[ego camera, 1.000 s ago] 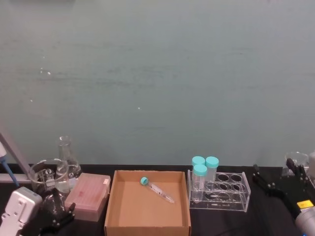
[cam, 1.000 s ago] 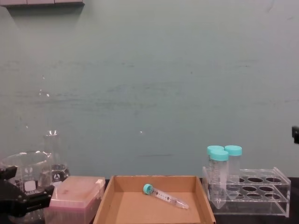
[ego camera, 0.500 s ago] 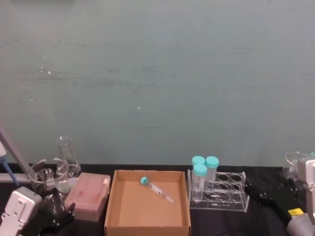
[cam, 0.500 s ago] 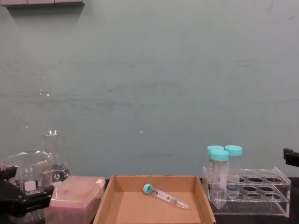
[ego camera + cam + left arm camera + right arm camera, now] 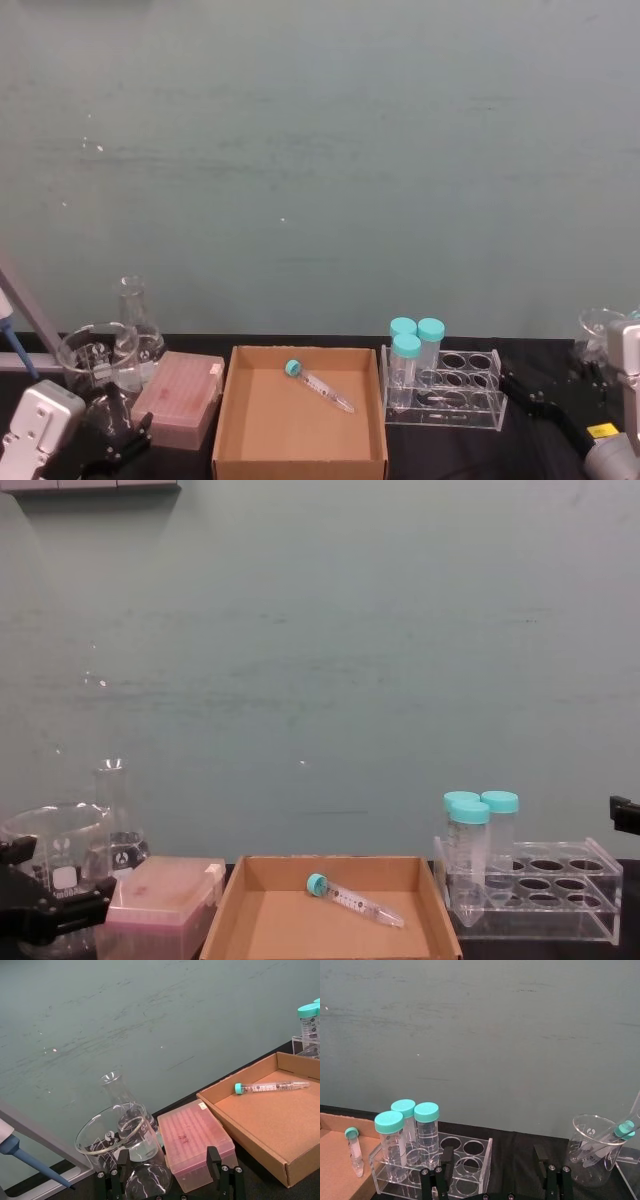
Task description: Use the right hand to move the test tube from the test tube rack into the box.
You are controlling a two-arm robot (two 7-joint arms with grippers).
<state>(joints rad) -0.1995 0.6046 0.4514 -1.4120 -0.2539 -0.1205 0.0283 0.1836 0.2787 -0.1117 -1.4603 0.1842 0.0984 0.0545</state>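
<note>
The slim test tube point(image 5: 320, 388) with its small teal cap lies on its side inside the brown cardboard box point(image 5: 300, 464), also seen as the tube point(image 5: 356, 903) in the box point(image 5: 290, 928) from the chest. The clear test tube rack point(image 5: 462, 392) stands just right of the box and holds three wider teal-capped tubes point(image 5: 410, 352). My right gripper point(image 5: 560, 398) hovers low, right of the rack, open and holding nothing; in its wrist view the right gripper point(image 5: 495, 1187) faces the rack point(image 5: 470, 1160). My left gripper point(image 5: 110, 440) rests open at the front left.
A pink-tinted plastic box point(image 5: 180, 397) sits left of the cardboard box. Behind it stand a glass beaker point(image 5: 92, 358) and a flask point(image 5: 135, 320). Another beaker point(image 5: 595, 1150) holding capped tubes stands right of the rack. A pipette point(image 5: 30, 1160) lies at the far left.
My right gripper has dropped lower but stayed to the right of the rack. The test tube has stayed lying in the box, and the left arm has not moved.
</note>
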